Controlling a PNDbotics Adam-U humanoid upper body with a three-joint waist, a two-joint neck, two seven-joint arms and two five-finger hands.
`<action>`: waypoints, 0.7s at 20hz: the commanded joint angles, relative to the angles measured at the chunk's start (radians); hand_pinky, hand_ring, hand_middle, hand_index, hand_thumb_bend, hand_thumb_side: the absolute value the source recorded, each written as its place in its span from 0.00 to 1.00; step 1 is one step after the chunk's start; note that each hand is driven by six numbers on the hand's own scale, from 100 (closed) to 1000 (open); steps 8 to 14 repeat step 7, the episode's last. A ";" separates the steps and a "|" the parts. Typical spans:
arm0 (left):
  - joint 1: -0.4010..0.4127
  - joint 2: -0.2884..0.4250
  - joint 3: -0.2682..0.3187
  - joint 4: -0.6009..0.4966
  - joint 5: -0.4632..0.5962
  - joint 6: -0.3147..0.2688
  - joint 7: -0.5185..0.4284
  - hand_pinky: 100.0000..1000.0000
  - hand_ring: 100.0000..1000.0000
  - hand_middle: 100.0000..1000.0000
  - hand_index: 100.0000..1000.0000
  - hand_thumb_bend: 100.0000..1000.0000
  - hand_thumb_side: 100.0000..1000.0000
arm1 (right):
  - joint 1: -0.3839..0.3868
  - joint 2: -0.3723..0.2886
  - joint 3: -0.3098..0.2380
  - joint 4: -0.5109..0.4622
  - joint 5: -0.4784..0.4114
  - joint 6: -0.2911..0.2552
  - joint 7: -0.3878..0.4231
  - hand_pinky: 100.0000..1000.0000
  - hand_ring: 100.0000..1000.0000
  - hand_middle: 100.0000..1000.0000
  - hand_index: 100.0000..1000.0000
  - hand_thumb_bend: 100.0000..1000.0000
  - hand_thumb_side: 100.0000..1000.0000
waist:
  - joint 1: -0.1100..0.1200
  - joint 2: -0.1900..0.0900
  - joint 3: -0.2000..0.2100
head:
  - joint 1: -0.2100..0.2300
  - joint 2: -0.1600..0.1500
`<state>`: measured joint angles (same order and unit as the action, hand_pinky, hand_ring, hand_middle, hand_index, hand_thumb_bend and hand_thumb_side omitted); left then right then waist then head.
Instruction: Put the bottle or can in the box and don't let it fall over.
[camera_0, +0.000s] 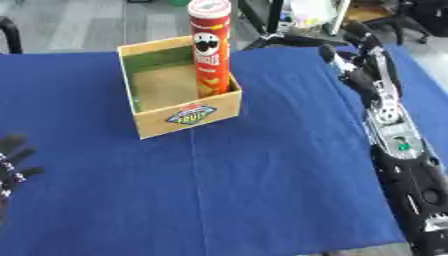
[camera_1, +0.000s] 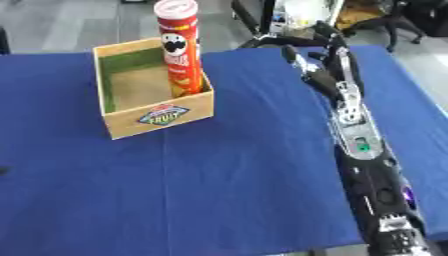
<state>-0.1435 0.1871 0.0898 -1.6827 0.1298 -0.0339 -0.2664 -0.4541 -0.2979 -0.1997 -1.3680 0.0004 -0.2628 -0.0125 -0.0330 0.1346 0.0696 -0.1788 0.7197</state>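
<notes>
The red can (camera_0: 210, 47) stands upright inside the wooden box (camera_0: 179, 119), in the right corner nearest the robot, against the right wall. The box sits on the blue worktop (camera_0: 262, 175), toward its far left part. The right arm reaches along the right side of the worktop, and the right robot hand (camera_1: 302, 57) shows near the far edge, to the right of the can and apart from it; whether its fingers are open or curled I cannot tell. The left robot hand (camera_0: 12, 160) hovers at the lower left edge with relaxed, spread fingers, holding nothing, well apart from the box.
</notes>
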 joint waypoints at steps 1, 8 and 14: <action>-0.004 0.021 0.002 -0.017 -0.006 -0.001 0.002 0.75 0.91 0.90 0.93 0.34 0.93 | 0.041 0.010 0.001 -0.090 -0.053 0.002 0.043 0.76 0.91 0.86 0.91 0.60 0.41 | 0.000 -0.016 -0.004 | 0.028 0.014; 0.005 0.013 -0.005 -0.015 -0.006 0.001 -0.004 0.75 0.91 0.90 0.92 0.34 0.93 | 0.192 0.082 -0.006 -0.240 -0.148 0.019 0.075 0.76 0.90 0.85 0.91 0.57 0.43 | -0.001 -0.026 -0.007 | 0.076 0.041; 0.005 0.013 -0.005 -0.015 -0.006 0.001 -0.004 0.75 0.91 0.90 0.92 0.34 0.93 | 0.192 0.082 -0.006 -0.240 -0.148 0.019 0.075 0.76 0.90 0.85 0.91 0.57 0.43 | -0.001 -0.026 -0.007 | 0.076 0.041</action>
